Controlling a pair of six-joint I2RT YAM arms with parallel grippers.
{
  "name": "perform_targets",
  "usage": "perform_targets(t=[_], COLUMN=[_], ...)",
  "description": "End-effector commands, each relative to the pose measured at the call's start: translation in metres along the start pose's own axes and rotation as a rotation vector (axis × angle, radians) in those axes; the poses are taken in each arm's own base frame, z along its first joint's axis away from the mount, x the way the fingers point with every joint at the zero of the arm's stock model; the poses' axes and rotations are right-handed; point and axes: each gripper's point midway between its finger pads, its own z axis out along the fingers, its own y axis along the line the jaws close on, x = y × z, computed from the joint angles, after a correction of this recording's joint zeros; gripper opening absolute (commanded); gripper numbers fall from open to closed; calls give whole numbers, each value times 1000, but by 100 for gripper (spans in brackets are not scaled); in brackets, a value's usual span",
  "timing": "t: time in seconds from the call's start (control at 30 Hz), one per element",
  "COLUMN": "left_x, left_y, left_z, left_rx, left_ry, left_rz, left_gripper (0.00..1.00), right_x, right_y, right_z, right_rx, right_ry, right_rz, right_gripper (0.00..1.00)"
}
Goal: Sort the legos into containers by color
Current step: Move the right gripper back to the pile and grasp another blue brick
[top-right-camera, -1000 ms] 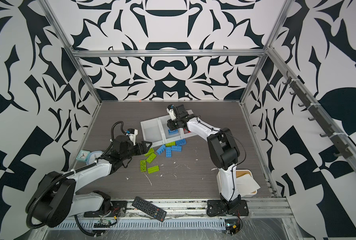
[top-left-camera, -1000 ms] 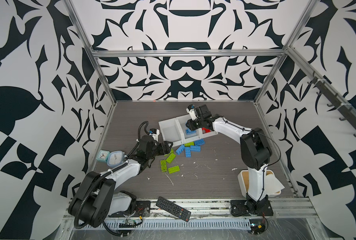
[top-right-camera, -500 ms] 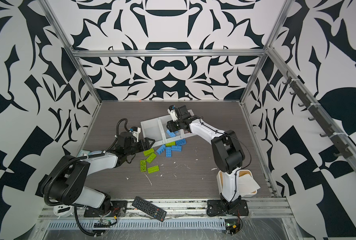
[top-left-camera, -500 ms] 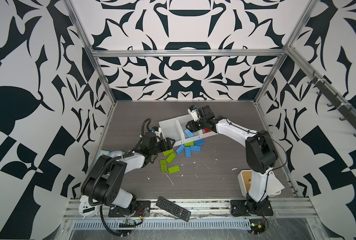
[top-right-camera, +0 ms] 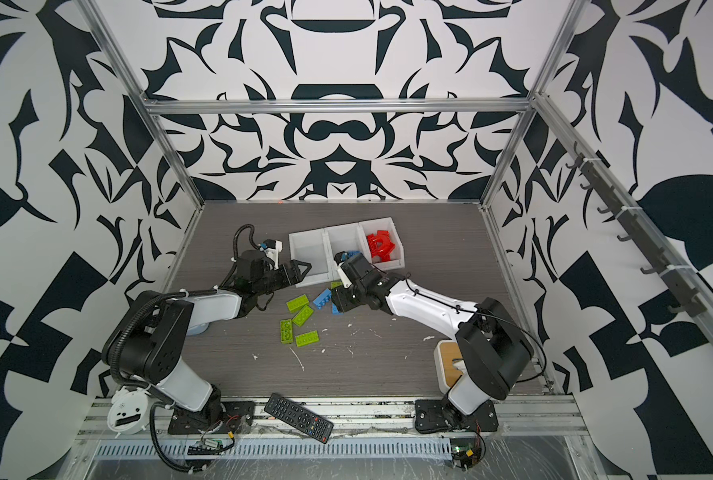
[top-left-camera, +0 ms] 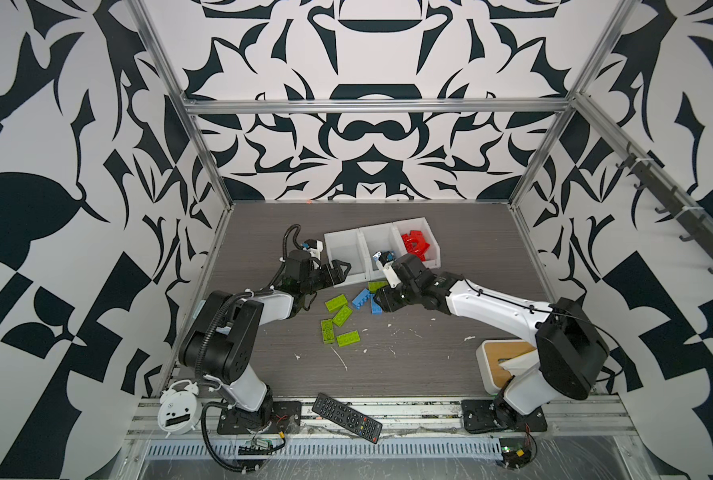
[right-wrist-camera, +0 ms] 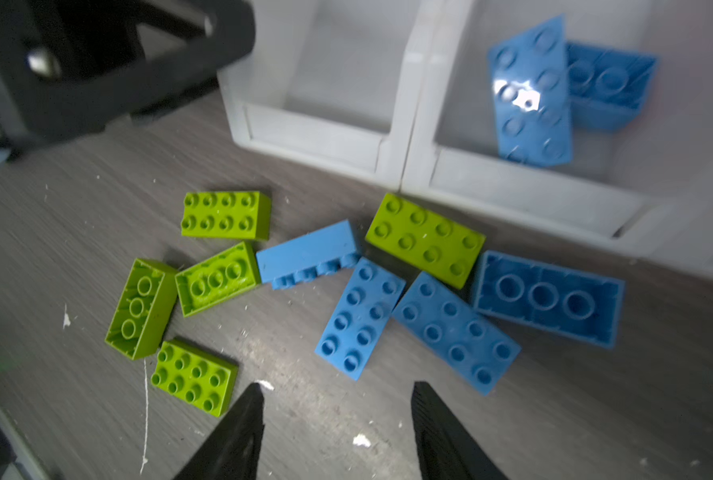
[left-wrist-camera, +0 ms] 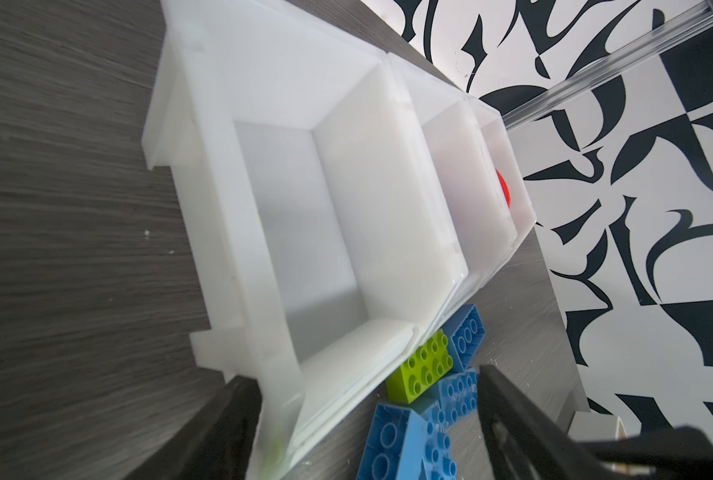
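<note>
- Right wrist view gives me my best look at the legos. I count five lime green bricks and four blue bricks loose on the desk, all chunky, glossy eight-stud oblongs.
- Three greens lie studs up and two show their hollow undersides. Two blues lie studs up, one is flipped underside up, and one rests on its long side.
- In both top views the greens' long axes disagree: two slant toward the far right, one runs near-to-far, and one lies almost crosswise.
- The fifth green brick sits just before the middle bin's front.
- The containers stand joined in a slightly skewed row at the far middle of the desk.
- The left bin is bare. The middle one holds two blue bin bricks, one of them tilted against the other. The right one holds a heap of red pieces.
- My right pincer is released, with nothing between its jaws, and it hovers just short of the blue cluster.
- My left pincer is spread wide and grasps nothing. The left bin's front corner lies between its jaws, and I cannot tell whether a finger touches the wall.
- Nearer me lie a remote control, a white alarm clock and a white box with a wooden lid.
</note>
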Motion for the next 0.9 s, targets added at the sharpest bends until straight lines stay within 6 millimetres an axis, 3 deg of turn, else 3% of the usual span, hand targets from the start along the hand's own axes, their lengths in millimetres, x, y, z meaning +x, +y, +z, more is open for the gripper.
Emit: perform_targets(t=[0.0, 0.07, 0.13, 0.33, 0.5, 0.87], left_x=[-11, -12, -13, -28, -32, -23], left_y=[-7, 0, 7, -1, -7, 4], left_z=[-6, -15, -28, -59, -68, -89], left_rx=[28, -25, -102, -189, -176, -210], left_ry=[-22, -25, -26, -56, -106, -184], left_rz=[1, 9, 33, 132, 177, 203], left_gripper=[84, 84, 90, 94, 95, 97], right_x=[4, 7, 8, 12, 14, 19], right_y=[-13, -14, -12, -5, -4, -3], right_z=[-1, 4, 11, 32, 44, 58], right_rx=[66, 65, 56, 52, 65, 110], right_ry=[-26, -21, -16, 27, 57, 98], right_rz=[90, 96, 94, 76, 74, 52], right_gripper=[60, 60, 59, 58, 58, 58])
